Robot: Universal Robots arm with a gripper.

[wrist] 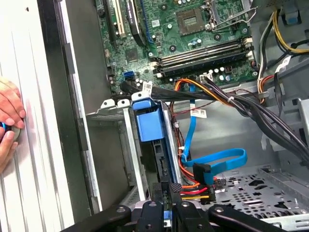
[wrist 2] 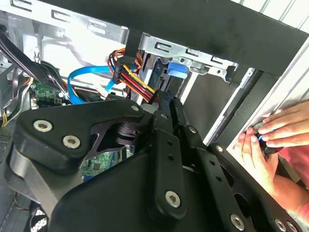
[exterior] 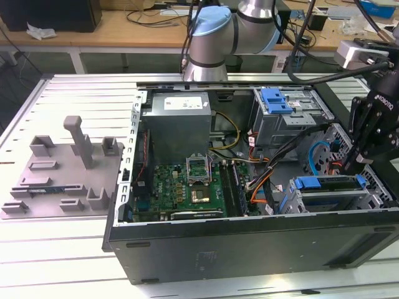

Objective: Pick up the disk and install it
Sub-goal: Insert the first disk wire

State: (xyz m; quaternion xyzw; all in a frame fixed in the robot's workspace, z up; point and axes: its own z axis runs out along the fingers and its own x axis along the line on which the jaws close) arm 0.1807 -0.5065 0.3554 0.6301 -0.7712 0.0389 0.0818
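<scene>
The disk (exterior: 333,182) stands on edge in the lower drive cage (exterior: 324,202) at the exterior view's right end of the open computer case. Its blue carrier tab (exterior: 310,182) points toward the motherboard. In the first wrist view the blue carrier (wrist: 147,123) and the disk's dark edge (wrist: 161,159) sit in the cage slot. My gripper (exterior: 346,167) comes down on the disk's other end, and its fingers (wrist: 169,191) stand close together around that edge, with blue plastic between them. In the second wrist view the gripper (wrist 2: 164,104) points at the blue carrier (wrist 2: 176,70).
A second grey cage with a blue bracket (exterior: 277,99) sits farther back. Blue data cable (wrist: 217,162) and orange-red power leads (wrist 2: 133,77) hang beside the slot. A person's hands (wrist 2: 270,137) hold a small dark item outside the case wall. A grey fixture (exterior: 68,168) lies at the exterior view's left.
</scene>
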